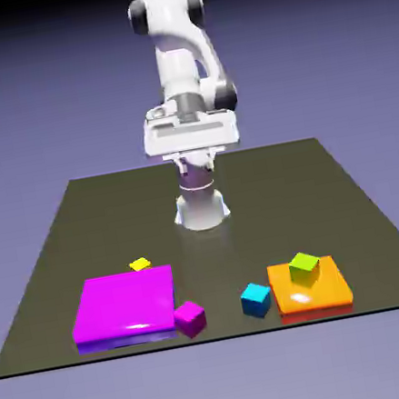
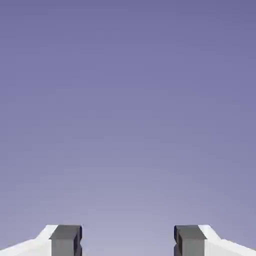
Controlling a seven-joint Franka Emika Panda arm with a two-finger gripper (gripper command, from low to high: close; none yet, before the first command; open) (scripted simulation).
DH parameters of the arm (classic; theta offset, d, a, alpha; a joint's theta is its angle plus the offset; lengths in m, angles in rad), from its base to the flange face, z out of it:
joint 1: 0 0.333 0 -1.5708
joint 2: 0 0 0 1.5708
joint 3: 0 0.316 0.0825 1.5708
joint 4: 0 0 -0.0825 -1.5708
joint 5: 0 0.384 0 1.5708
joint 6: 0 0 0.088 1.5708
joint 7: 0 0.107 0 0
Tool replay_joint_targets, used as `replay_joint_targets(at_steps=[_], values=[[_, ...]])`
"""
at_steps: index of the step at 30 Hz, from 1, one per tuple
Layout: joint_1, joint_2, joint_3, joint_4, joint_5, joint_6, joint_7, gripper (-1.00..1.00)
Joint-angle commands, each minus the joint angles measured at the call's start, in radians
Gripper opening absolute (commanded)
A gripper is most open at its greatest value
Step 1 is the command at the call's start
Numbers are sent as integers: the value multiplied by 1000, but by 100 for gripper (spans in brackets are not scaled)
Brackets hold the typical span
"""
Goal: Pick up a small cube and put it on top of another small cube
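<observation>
Yellow cube (image 1: pixel 140 263): 1 | cyan cube (image 1: pixel 256 299): 1 | pincer (image 2: pixel 128 240): 1, released, empty

Dark table (image 1: pixel 77 215) — yellow cube (image 1: pixel 140 264), magenta slab (image 1: pixel 125 304), magenta cube (image 1: pixel 190 317), cyan cube (image 1: pixel 256 299), orange slab (image 1: pixel 335 294)

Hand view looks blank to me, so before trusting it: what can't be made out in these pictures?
- Hand view: no cube or table; only backdrop between the open gripper.
- Exterior view: yellow cube too small to tell whether it touches the magenta slab.
- Exterior view: fingertips hidden under the hand.
</observation>
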Motion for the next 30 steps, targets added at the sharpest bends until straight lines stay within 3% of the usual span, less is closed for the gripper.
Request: replay_joint_targets(at_steps=[1, 30], values=[[-36, 16, 14, -2, 35, -11, 18, 0], [-1087, 479, 421, -49, 1043, -332, 533, 0]])
